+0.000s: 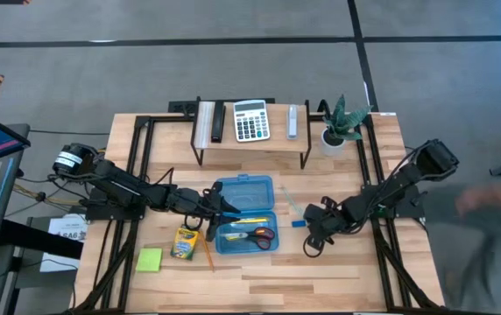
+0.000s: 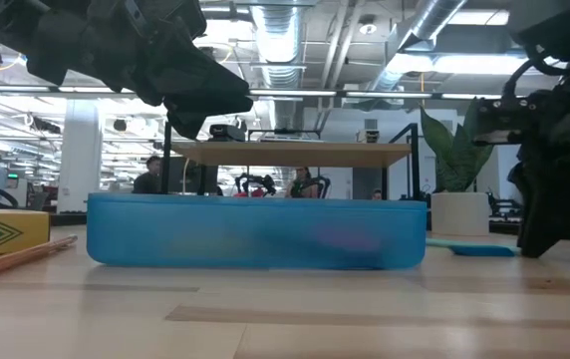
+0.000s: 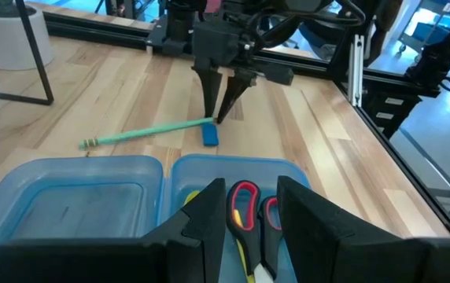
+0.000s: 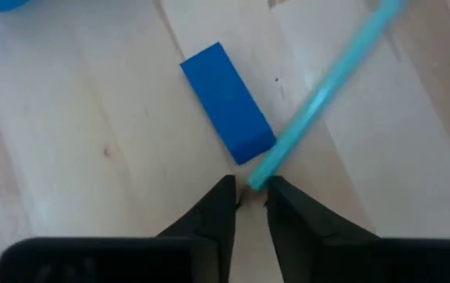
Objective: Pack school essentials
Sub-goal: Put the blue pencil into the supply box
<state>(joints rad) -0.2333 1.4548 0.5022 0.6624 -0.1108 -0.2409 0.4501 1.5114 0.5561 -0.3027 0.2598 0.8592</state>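
School essentials are split: one pair of red-handled scissors (image 1: 262, 234) and one yellow pencil (image 1: 243, 220) lie in the front tray of the open blue case (image 1: 243, 187), mid-counter. One small blue eraser (image 4: 227, 102) and one teal pen (image 4: 326, 86) lie on bare wood just right of the case, touching or nearly so. One crayon box (image 1: 185, 242), one orange pencil (image 1: 207, 251) and one lime sticky-note pad (image 1: 150, 259) sit left of the case toward the counter's (image 1: 338, 271) front edge.

Right hand (image 4: 248, 198) is low over the counter at the pen's near end, fingers narrowly parted, pen tip just at the gap; no grip visible. Eraser sits just beside it.

Left hand (image 3: 248, 220) hangs over the case's left edge, fingers partly open, holding nothing, scissors below.

Back edge: one riser shelf (image 1: 250, 140) carrying one calculator (image 1: 251, 120), and one potted plant (image 1: 342, 122) at its right.
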